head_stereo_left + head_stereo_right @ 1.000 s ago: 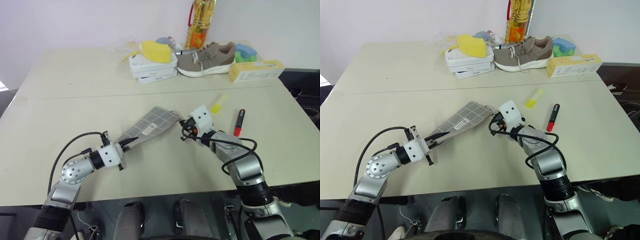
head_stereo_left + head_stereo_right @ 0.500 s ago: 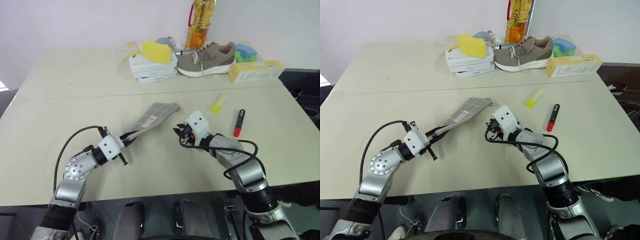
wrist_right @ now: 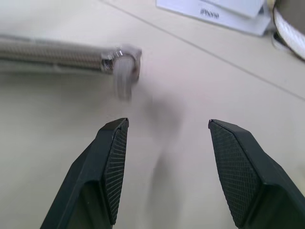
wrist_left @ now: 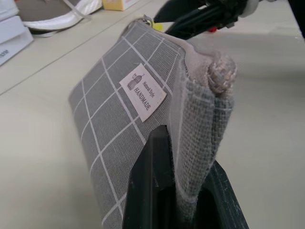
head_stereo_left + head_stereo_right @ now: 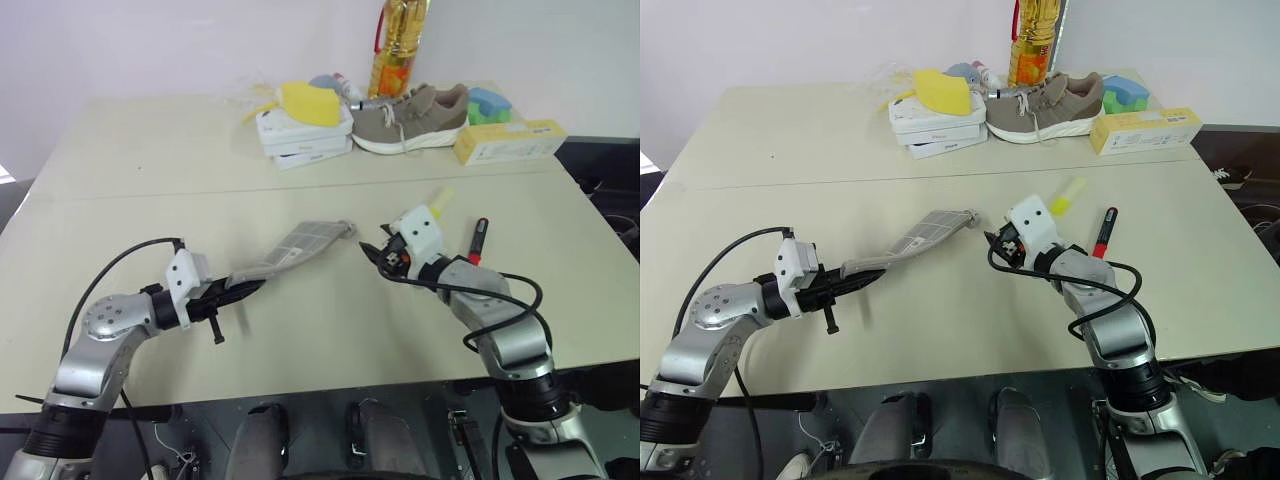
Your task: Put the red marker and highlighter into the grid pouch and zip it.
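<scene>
My left hand (image 5: 845, 283) clamps the grid pouch (image 5: 915, 240) mid-desk, tilted up; my right hand (image 5: 992, 243) hangs released beside its zipper end. Red marker (image 5: 1102, 232) and highlighter (image 5: 1066, 196) lie toward the desk's right edge, not yet packed.

The scene is brightly and evenly lit, the light soft and seemingly from overhead. The pale beige surface (image 5: 150, 160) shows no glare, and shadows beneath the things on it are faint with blurred edges. Both head views are sharp across the frame, with slight bowing of the far edge. In the left wrist view the grey grid-lined fabric pouch (image 4: 128, 109) is crisp up close, its background soft. In the right wrist view the pouch's metal zipper pull (image 3: 125, 67) is smeared and out of focus.
</scene>
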### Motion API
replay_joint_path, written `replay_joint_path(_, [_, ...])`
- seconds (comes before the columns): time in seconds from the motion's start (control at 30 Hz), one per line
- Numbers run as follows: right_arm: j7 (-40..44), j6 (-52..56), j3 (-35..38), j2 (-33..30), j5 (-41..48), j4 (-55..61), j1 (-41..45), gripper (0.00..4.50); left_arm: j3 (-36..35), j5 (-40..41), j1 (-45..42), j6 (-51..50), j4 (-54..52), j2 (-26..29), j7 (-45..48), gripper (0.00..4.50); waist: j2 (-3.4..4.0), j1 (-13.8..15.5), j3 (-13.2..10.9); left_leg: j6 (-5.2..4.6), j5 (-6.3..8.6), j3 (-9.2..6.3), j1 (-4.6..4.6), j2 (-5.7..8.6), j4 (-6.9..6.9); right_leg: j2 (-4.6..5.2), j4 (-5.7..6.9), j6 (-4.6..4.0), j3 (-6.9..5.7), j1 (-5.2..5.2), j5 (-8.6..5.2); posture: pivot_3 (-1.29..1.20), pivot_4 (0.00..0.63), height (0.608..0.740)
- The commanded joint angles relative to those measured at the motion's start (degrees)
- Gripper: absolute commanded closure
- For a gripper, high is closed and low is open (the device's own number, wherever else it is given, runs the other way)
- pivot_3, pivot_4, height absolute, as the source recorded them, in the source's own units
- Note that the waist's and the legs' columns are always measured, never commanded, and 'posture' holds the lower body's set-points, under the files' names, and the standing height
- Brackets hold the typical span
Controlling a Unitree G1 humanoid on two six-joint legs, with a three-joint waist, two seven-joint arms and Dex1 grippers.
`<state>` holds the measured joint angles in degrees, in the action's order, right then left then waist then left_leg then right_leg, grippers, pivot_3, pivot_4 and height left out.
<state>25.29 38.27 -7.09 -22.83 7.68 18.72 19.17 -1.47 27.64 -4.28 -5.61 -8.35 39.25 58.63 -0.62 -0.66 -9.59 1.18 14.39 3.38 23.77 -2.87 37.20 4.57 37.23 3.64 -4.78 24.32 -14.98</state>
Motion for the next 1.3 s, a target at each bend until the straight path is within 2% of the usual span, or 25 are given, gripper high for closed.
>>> replay_joint_path(0.03, [-0.4, -1.8, -1.0, 1.8, -0.2, 0.5, 2.0, 1.74, -1.8, 1.3, 0.4, -0.2, -1.9, 0.3, 1.1, 4.50, 0.00, -0.1, 0.0, 0.00, 0.00, 0.00, 0.00, 0.00, 0.00, 0.00, 0.00, 0.00, 0.00, 0.00, 0.00, 0.00, 0.150, 0.740])
replay_joint_path(0.23, [-0.4, -3.0, -1.4, 3.6, 0.0, -1.7, 2.8, 1.74, -1.8, 1.7, 0.8, -1.4, -3.8, 0.0, 1.0, 4.50, -0.01, 0.1, 0.0, 0.00, 0.00, 0.00, 0.01, 0.02, 0.01, 0.03, 0.00, 0.00, 0.00, -0.02, 0.00, 0.00, 0.150, 0.740])
replay_joint_path(0.33, [0.0, -2.6, -0.5, 4.6, 1.4, -2.0, 2.9, 2.52, -2.0, 1.6, 1.1, -1.8, -4.3, 0.0, 0.8, 4.50, 0.00, 0.0, 0.0, 0.00, 0.00, -0.01, 0.01, 0.02, 0.01, 0.02, 0.00, 0.00, 0.01, -0.02, 0.00, 0.00, 0.150, 0.740])
replay_joint_path(0.47, [-0.4, -1.4, -0.5, 3.7, 0.5, -2.2, 2.2, 4.42, -2.5, 0.6, 0.9, -0.9, -4.4, -0.3, -0.2, 4.50, -0.01, 0.0, 0.0, 0.01, 0.00, -0.02, 0.00, 0.01, 0.01, 0.01, 0.01, 0.00, 0.01, -0.01, 0.00, 0.00, 0.150, 0.740])
replay_joint_path(0.97, [-3.4, 0.8, 4.0, -0.9, -1.4, -1.0, 0.3, 4.42, -3.7, -1.4, -1.8, 1.0, 1.8, 0.9, 2.0, 4.50, -0.01, 0.0, 0.0, 0.01, -0.01, 0.11, 0.01, 0.02, 0.02, 0.01, 0.01, 0.00, 0.02, -0.02, 0.00, 0.00, 0.150, 0.740])
replay_joint_path(1.17, [-4.0, 1.7, 2.3, -2.1, -2.8, -1.0, 0.4, 4.42, -4.0, 0.0, -0.8, -0.9, 2.7, 2.0, 4.7, 4.50, -0.01, 0.0, 0.0, 0.01, -0.01, 0.12, 0.00, 0.01, 0.01, -0.01, 0.02, 0.00, 0.02, -0.01, 0.00, 0.00, 0.150, 0.740])
replay_joint_path(1.3, [-2.9, 1.4, 0.8, -3.5, -3.5, 0.2, -0.4, 4.42, -5.5, -0.3, -1.3, 0.1, 3.4, 1.1, 2.9, 4.50, -0.01, 0.0, 0.0, 0.01, -0.01, 0.12, 0.00, 0.01, 0.02, 0.00, 0.01, 0.00, 0.02, -0.01, 0.00, 0.00, 0.150, 0.740])
